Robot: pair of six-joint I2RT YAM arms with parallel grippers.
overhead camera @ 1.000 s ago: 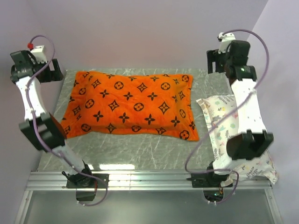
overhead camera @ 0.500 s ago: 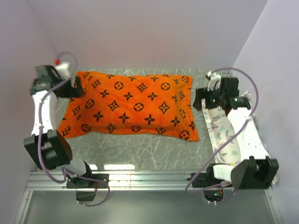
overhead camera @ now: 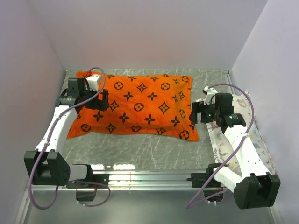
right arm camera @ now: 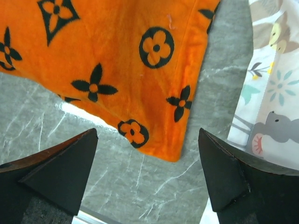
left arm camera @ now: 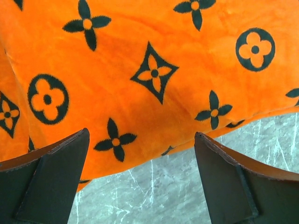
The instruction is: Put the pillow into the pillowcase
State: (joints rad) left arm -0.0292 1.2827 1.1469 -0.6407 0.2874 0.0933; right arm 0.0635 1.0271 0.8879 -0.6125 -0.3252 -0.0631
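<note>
**Fig. Both grippers poised over the ends of the empty case**

The pillowcase [overhead camera: 140,105] lies across the middle of the table [overhead camera: 154,149] and looks flat and empty. The pillow itself lies at the right, still outside the case. The left gripper [left arm camera: 141,135] hangs over the case's left end with its jaws spread wide and nothing between them. The right gripper [right arm camera: 147,133] is equally wide and empty above the near right corner [right arm camera: 175,156]. The printed pillow [right arm camera: 275,93] lies just beside that corner, apart from it. Which end holds the opening cannot be told.

The step in hand appears to be reaching for the empty case, to open it for the pillow. To do it well, each gripper should descend onto the flat seam margin and pinch fabric alone. Both ends should then be drawn outward together so that the case does not slide. The printed pillow should then be picked up and put into the case.
</note>
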